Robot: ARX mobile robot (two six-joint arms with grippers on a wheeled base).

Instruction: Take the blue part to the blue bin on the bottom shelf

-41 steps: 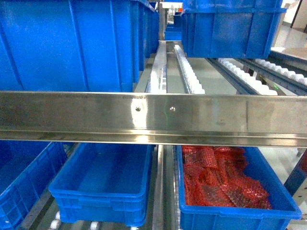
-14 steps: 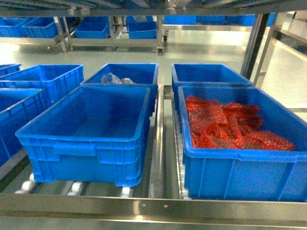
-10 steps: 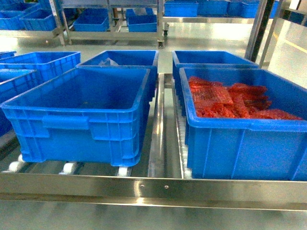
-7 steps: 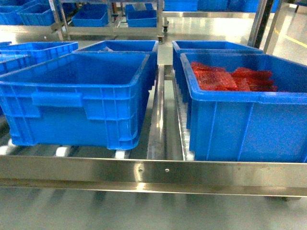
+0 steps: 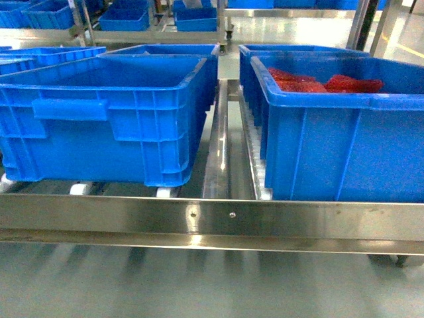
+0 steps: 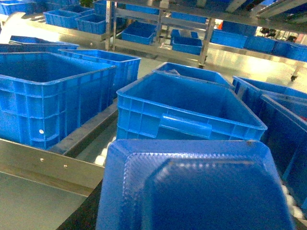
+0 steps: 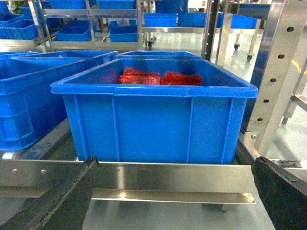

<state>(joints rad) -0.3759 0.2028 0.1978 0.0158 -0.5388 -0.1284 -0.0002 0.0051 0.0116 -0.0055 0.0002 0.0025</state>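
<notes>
I am facing the bottom shelf [image 5: 212, 222], its shiny front rail crossing just ahead of me, two rivets showing at its middle. Behind the rail, two big bins are sitting side by side on white rollers: the blue bin [image 5: 106, 119] on my left, and a bin of red mesh packs [image 5: 344, 126] on my right. More blue bins are standing behind them and on distant racks. In my left wrist view, the blue part [image 6: 192, 187] is filling the lower frame, near the rail; I cannot tell how my left gripper is gripping it. My right gripper [image 7: 175, 191] is hanging spread wide, touching nothing. I am finding no readable writing anywhere.
</notes>
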